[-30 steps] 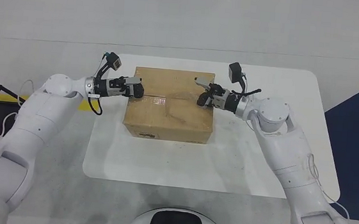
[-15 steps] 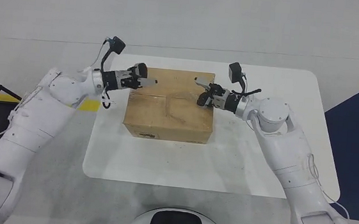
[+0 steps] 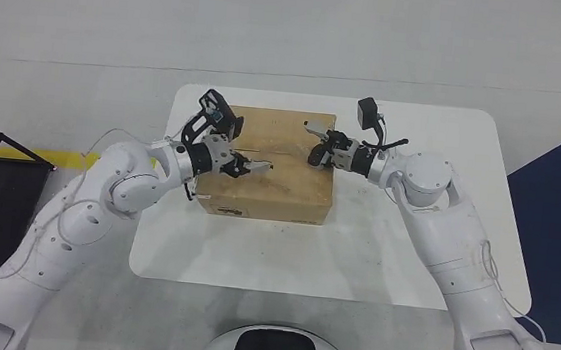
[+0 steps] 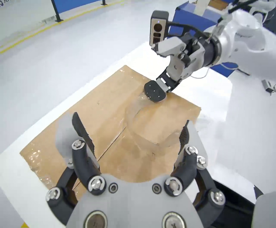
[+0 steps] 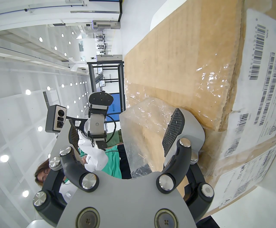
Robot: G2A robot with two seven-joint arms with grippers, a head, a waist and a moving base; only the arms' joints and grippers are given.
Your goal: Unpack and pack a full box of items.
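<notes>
Looks like early unpacking: box point(image 3: 265, 179) sits shut on the desk point(image 3: 403, 266), tape point(image 5: 138, 125) partly lifted. Left gripper point(image 3: 251, 164) and right gripper point(image 3: 313, 143) are over its top, both spread wide, holding nothing. Next, I reckon: pinch the tape, peel.

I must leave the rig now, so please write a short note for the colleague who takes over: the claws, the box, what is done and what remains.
Left claw: open, holds nothing, above the left part of the box.
Right claw: open, at the right end of the box top, with a lifted strip of clear tape between its fingers, not pinched.
Box: on the white table, flaps shut.
Done: the tape is partly peeled off the top and stands up in a loop.
Left: pull the tape off, open the flaps, unpack the items, pack them again.
</notes>
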